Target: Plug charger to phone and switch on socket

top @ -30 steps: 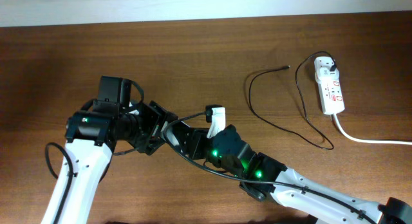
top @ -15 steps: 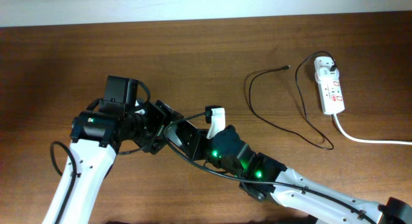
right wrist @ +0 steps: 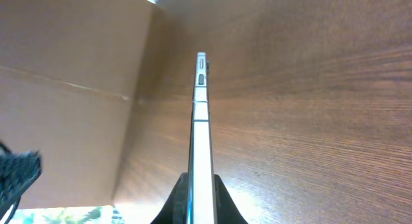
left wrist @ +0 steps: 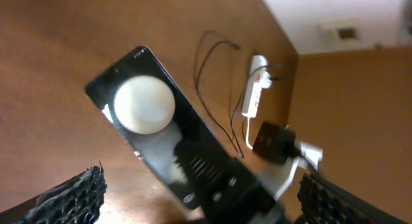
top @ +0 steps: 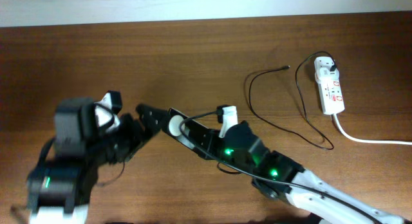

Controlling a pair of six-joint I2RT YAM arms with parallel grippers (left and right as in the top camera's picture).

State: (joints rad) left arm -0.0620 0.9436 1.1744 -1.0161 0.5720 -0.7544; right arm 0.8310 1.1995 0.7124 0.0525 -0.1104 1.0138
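Clamping the phone (right wrist: 201, 121) in the closed right hand (right wrist: 199, 185), we leave its far end free for the charger (top: 249, 94); the left hand (left wrist: 199, 179) stands open, empty.

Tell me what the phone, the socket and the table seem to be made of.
The phone: glossy glass front, since it mirrors the gripper fingers; its thin edge looks like pale metal, perhaps. The socket: smooth white plastic, by its even moulded look. The table: brown wood or wood-look laminate, showing grain, with a soft sheen.
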